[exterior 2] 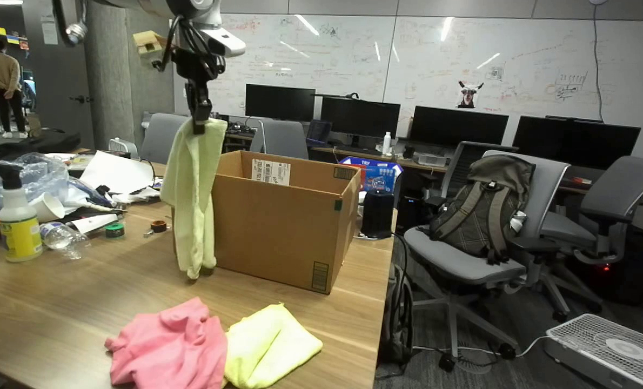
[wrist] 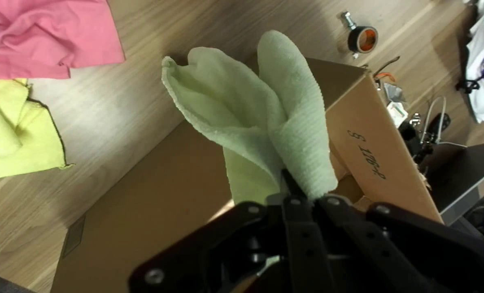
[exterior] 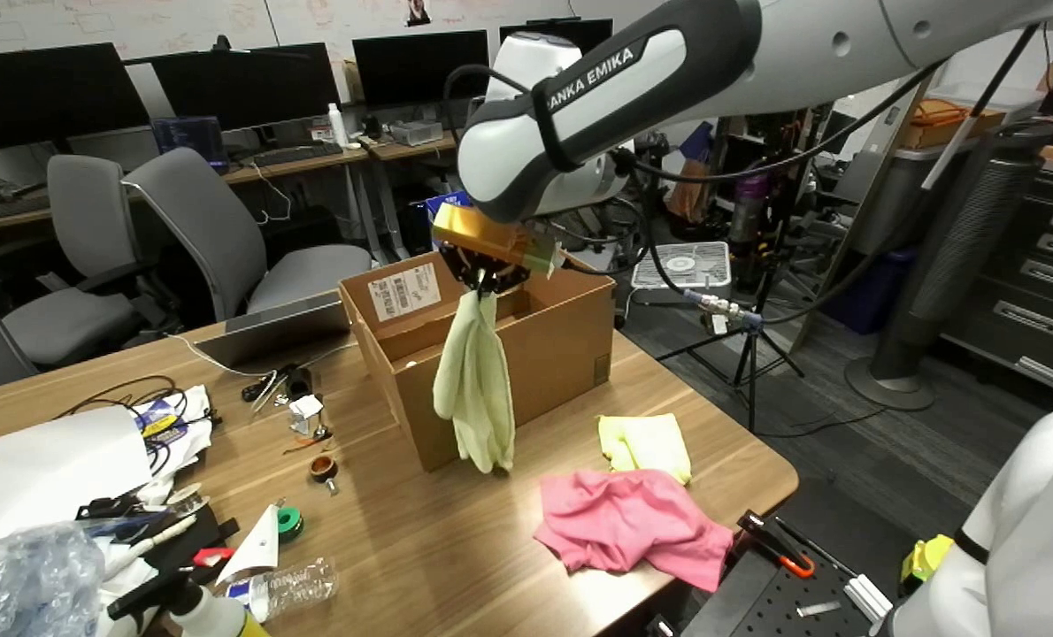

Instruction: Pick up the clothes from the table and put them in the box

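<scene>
My gripper is shut on a pale cream-green garment and holds it by its upper end. In both exterior views this cloth hangs down along the outside of the cardboard box, its lower end a little above the table or close to it; contact cannot be told. The wrist view shows the gripper above the rim near a corner of the box. A bright pink garment lies crumpled on the table, beside a pale yellow one. Most of the box's inside is hidden.
Clutter fills one end of the table: a clear plastic bag, a spray bottle, a plastic bottle and a green tape roll. Behind the box stand a laptop and, at another side, a black device.
</scene>
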`<action>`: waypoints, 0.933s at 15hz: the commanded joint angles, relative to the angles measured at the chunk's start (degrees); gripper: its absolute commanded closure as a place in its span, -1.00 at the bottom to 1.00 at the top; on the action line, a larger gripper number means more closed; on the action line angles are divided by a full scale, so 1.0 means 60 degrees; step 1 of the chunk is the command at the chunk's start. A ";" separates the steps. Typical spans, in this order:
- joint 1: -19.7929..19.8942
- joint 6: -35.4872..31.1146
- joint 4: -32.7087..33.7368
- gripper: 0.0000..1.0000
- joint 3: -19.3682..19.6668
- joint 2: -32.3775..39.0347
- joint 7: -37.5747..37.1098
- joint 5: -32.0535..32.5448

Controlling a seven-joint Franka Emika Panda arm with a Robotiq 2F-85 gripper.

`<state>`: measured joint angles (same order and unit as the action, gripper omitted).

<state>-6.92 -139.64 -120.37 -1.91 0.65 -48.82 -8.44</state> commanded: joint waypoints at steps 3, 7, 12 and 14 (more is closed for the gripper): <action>0.0031 0.0627 0.0925 0.98 -0.0489 -0.0751 -0.1264 -0.0353; 0.0086 0.1338 0.1881 0.98 -0.0664 -0.1068 -0.2128 -0.0505; 0.0200 0.1985 0.3088 0.98 -0.0632 -0.1094 -0.3084 -0.0689; 0.0264 0.2174 0.3566 0.98 -0.0605 -0.0994 -0.3512 -0.0712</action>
<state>-6.41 -129.28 -104.15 -5.26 -6.21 -66.35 -11.58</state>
